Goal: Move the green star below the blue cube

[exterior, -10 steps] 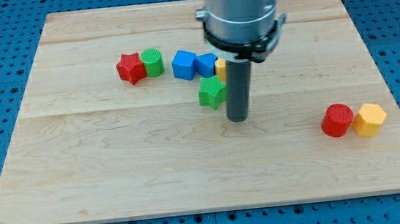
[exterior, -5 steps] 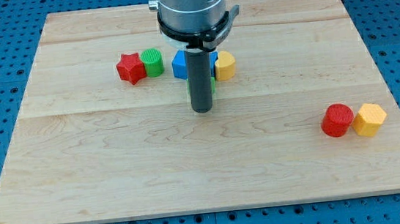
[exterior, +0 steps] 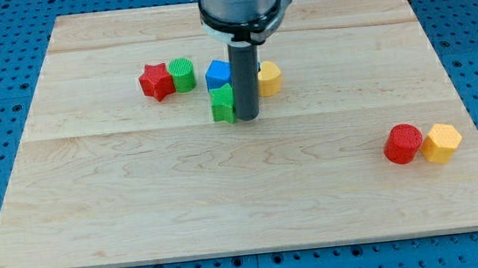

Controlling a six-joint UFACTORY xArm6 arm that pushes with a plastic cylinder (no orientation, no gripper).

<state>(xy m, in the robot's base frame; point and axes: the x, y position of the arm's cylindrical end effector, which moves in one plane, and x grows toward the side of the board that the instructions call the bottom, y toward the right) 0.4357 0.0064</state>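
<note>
The green star (exterior: 222,104) sits on the wooden board (exterior: 244,186), just below the blue cube (exterior: 217,74) and touching or nearly touching it. My tip (exterior: 248,116) is right against the green star's right side. The dark rod hides part of the star and a second blue block behind it. A yellow block (exterior: 269,77) shows just right of the rod.
A red star (exterior: 156,81) and a green cylinder (exterior: 182,73) sit together left of the blue cube. A red cylinder (exterior: 403,144) and a yellow hexagonal block (exterior: 442,142) sit together at the view's right.
My tip swung left from the star's right, then came back up against its right side. The green star has slid left and now lies under the blue cube.
</note>
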